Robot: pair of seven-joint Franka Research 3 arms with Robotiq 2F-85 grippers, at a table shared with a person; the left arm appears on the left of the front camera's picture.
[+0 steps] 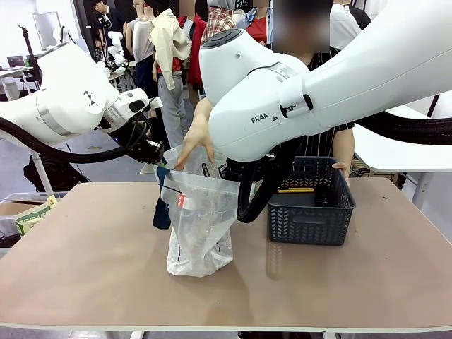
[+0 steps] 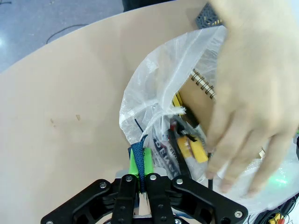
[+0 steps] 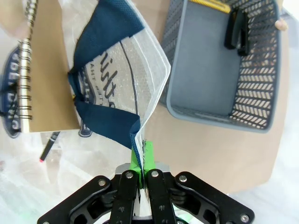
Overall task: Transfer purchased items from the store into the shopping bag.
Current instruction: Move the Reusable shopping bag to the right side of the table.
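**Front view.** The shopping bag [image 1: 201, 226] stood upright on the table [image 1: 85, 261], just beside the dark lattice basket [image 1: 311, 212]. The person's hand [image 1: 196, 141] was at the bag's open mouth. A flat yellow piece [image 1: 295, 190] lay in the basket, not yet transferred.

**Left wrist view.** The left gripper [image 2: 140, 161] was clenched on the dark trim of the bag's rim, its green pads pressed together over it. The hand reached into the mouth above a spiral notebook [image 2: 198, 100] and a yellow item [image 2: 196, 148] already inside.

**Right wrist view.** The right gripper [image 3: 142, 156] pinched another part of the rim likewise, jaws closed on the trim (the film ran up from there beside a dark handle [image 3: 110, 35]). The step in hand appeared to be holding the mouth open while the person loaded. Doing it well probably meant firm pinches held well apart, neither tugging the thin film nor letting it sag inward over the hand.
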